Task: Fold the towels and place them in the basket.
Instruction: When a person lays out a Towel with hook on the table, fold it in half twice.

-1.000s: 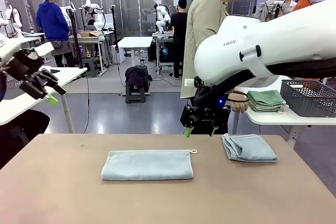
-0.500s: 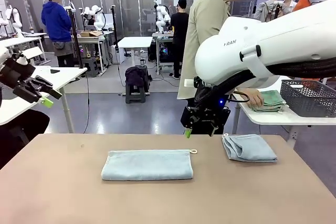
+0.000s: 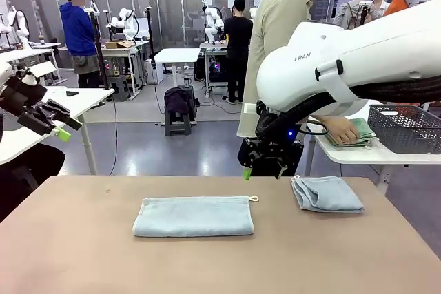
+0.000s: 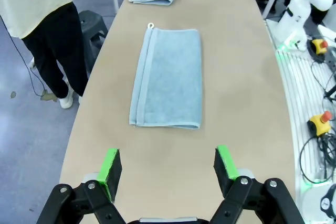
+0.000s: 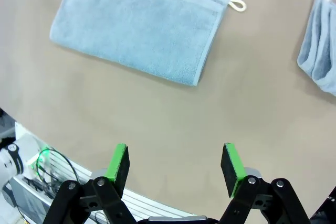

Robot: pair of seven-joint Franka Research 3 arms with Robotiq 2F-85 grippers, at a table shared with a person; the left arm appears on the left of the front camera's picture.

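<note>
**Front view.** At the middle of the table (image 3: 69, 253): long towel (image 3: 193, 216), folded flat, loop at its far right corner. To its right and apart from it: small towel (image 3: 326, 193), folded thicker. On a white side table (image 3: 358, 155) at far right: basket (image 3: 406, 129), well apart from both towels. Just beside it, green cloths (image 3: 366, 129) under a person's hand (image 3: 341, 127). Raised at the left edge, clear of the table: left gripper (image 3: 67, 123). Raised above the table's far edge, between the two towels: right gripper (image 3: 263, 170).

**Left wrist view.** Pads of left gripper spread wide, nothing between them, above bare table. Ahead, long towel lying lengthwise; beyond it, small towel at the far end.

**Right wrist view.** Pads of right gripper spread wide, nothing between them, above bare table. Ahead, long towel; small towel at the picture's right edge.
</note>
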